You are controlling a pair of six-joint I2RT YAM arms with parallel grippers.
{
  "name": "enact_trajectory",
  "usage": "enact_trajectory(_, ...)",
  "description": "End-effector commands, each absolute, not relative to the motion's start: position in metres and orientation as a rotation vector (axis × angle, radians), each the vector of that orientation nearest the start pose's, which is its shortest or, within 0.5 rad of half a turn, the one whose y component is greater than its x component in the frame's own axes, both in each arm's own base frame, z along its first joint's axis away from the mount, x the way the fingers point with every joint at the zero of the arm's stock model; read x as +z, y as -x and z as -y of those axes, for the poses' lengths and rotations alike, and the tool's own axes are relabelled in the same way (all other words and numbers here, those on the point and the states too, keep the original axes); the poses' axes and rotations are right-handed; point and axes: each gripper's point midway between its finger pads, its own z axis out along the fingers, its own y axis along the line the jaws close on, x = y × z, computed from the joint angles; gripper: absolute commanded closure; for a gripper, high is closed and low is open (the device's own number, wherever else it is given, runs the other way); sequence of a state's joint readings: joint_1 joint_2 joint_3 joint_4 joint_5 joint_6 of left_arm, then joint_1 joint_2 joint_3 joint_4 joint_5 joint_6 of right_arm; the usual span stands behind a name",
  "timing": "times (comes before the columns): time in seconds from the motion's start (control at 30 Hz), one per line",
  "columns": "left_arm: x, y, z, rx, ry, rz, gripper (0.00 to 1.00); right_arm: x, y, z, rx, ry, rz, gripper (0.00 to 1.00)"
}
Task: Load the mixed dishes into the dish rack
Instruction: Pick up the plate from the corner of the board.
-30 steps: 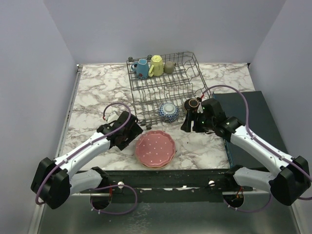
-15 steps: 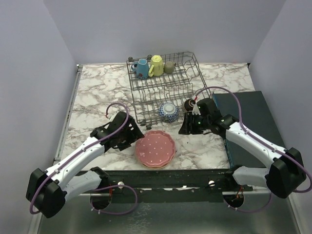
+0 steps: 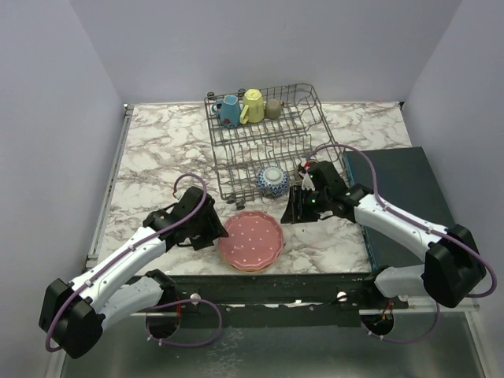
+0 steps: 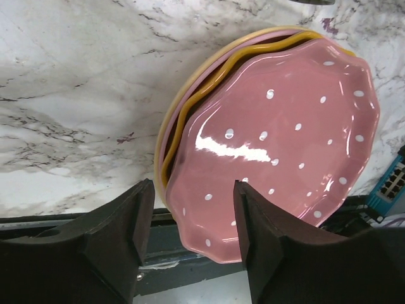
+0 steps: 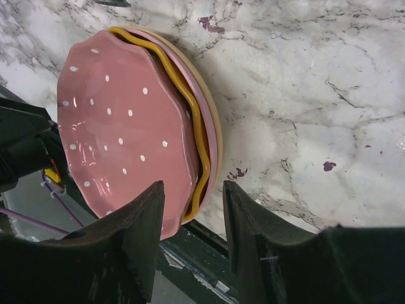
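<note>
A stack of plates (image 3: 252,240) lies near the table's front edge, with the pink white-dotted plate (image 4: 278,133) on top and a scalloped orange-yellow plate (image 4: 209,88) under it. My left gripper (image 4: 190,247) is open at the stack's left edge (image 3: 213,231). My right gripper (image 5: 193,240) is open at the stack's right edge (image 3: 290,211), with the pink plate (image 5: 120,126) and the yellow rim (image 5: 190,95) ahead of it. The dish rack (image 3: 264,142) holds a blue mug (image 3: 229,110), a pale yellow mug (image 3: 252,105), a grey-beige mug (image 3: 273,109) and the blue-white bowl (image 3: 272,180). The dark brown bowl is hidden behind my right arm.
A dark flat box (image 3: 402,197) lies at the right of the table, under my right arm. The marble table's front edge and a dark rail (image 4: 183,234) run just below the plates. The walls close in on three sides.
My left gripper has moved toward the table's front edge, at the plates' left edge. My right gripper has moved left and forward, away from the rack, to the plates' right edge. The dishes have not moved.
</note>
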State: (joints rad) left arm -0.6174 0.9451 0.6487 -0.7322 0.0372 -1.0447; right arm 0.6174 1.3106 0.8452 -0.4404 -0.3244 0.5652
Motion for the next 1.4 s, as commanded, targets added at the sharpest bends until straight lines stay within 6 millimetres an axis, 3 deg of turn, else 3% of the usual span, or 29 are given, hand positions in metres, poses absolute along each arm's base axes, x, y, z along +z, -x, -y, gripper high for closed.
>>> enact_trajectory(0.0,0.086,-0.158,0.157,-0.525,0.534,-2.699,0.45,0.108,-0.211,-0.254,0.902,0.206,-2.62,0.53)
enact_trajectory(0.17,0.077,-0.159,0.158,-0.505,0.544,-2.719,0.48,0.107,-0.211,-0.253,0.892,0.195,-2.621,0.53)
enact_trajectory(0.47,0.07,-0.165,0.164,-0.521,0.544,-2.716,0.71,0.105,-0.208,-0.256,0.917,0.193,-2.625,0.53)
enact_trajectory(0.7,0.06,-0.162,0.166,-0.53,0.548,-2.736,0.79,0.099,-0.206,-0.256,0.914,0.195,-2.635,0.52)
enact_trajectory(1.03,0.053,-0.164,0.171,-0.557,0.552,-2.736,1.0,0.092,-0.203,-0.258,0.925,0.201,-2.654,0.52)
enact_trajectory(1.37,0.051,-0.171,0.179,-0.584,0.535,-2.734,1.0,0.092,-0.199,-0.265,0.968,0.228,-2.657,0.52)
